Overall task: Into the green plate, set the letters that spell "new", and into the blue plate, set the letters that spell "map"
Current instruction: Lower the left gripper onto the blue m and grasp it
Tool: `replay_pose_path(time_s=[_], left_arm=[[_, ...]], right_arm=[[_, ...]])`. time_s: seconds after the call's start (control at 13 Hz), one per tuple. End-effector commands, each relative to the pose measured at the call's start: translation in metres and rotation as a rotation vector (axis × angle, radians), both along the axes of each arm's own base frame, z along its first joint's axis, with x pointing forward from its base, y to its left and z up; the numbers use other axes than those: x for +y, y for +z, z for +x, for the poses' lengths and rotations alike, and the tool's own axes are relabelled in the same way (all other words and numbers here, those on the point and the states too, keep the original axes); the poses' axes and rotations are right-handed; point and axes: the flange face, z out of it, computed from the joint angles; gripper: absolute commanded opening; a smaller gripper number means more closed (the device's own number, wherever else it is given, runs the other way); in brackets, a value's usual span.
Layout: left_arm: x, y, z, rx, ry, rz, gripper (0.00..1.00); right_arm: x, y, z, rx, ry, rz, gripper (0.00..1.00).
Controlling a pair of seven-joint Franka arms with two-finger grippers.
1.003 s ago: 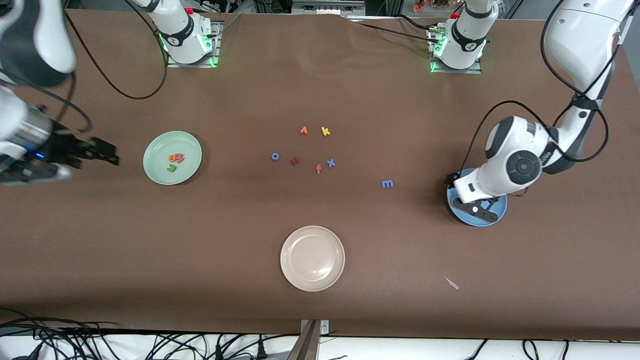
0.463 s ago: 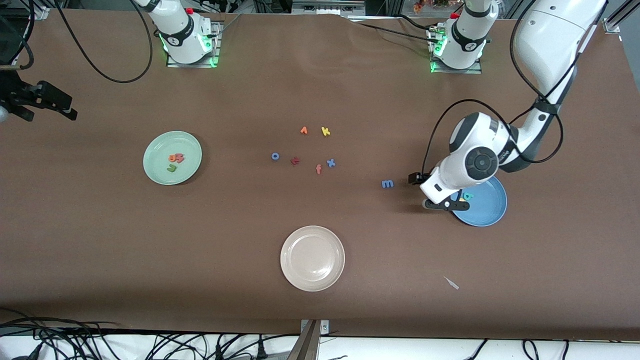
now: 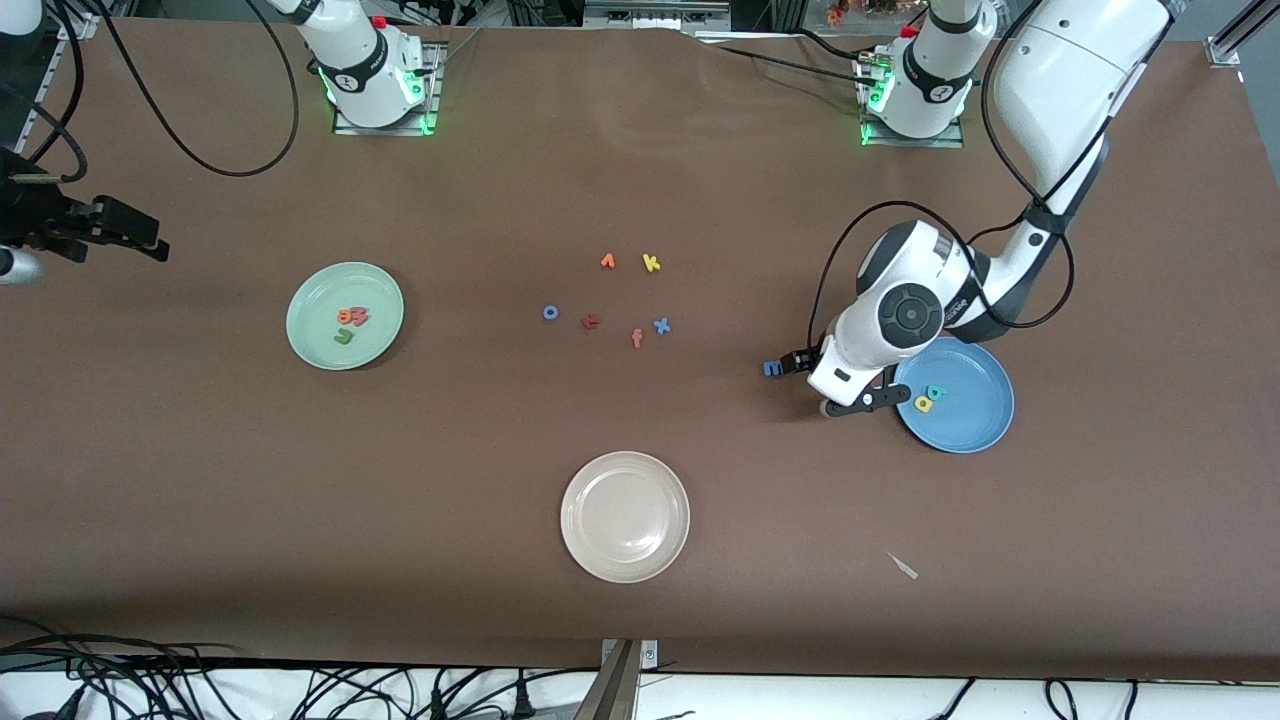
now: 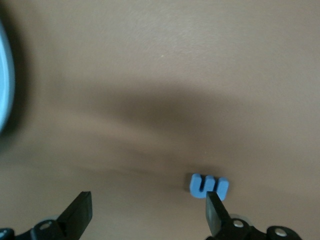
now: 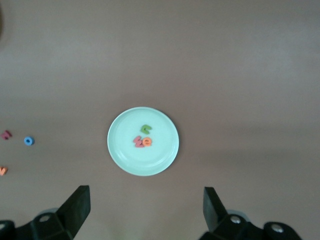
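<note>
The blue "m" [image 3: 774, 369] lies on the counter [image 3: 700, 180] just beside the left end effector [image 3: 828, 385], toward the right arm's end, its long axis running across the open fingers; the blue plate [image 3: 975, 425] sits close by. The right end effector [image 3: 135, 238] waits open, well apart

Even overhead light leaves soft shadows on the desk [image 3: 640, 180]; the left wrist view is fairly sharp.
</note>
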Motion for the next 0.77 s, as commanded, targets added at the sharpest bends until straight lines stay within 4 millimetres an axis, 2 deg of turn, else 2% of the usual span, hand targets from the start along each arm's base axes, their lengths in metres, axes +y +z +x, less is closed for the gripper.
replay_pose_path(time_s=[0.0, 0.54, 0.69], left_arm=[[-0.014, -0.004, 0.003, 0.016, 0.195, 0.023, 1.0], [-0.02, -0.003, 0.011, -0.029, 0.799, 0.04, 1.0], [-0.027, -0.003, 0.009, -0.027, 0.955, 0.052, 1.0]], right_arm=[[0.013, 0.006, 0.006, -0.004, 0.011, -0.004, 1.0], [0.021, 0.004, 0.005, 0.006, 0.019, 0.003, 1.0], [0.02, 0.004, 0.005, 0.005, 0.016, 0.003, 1.0]])
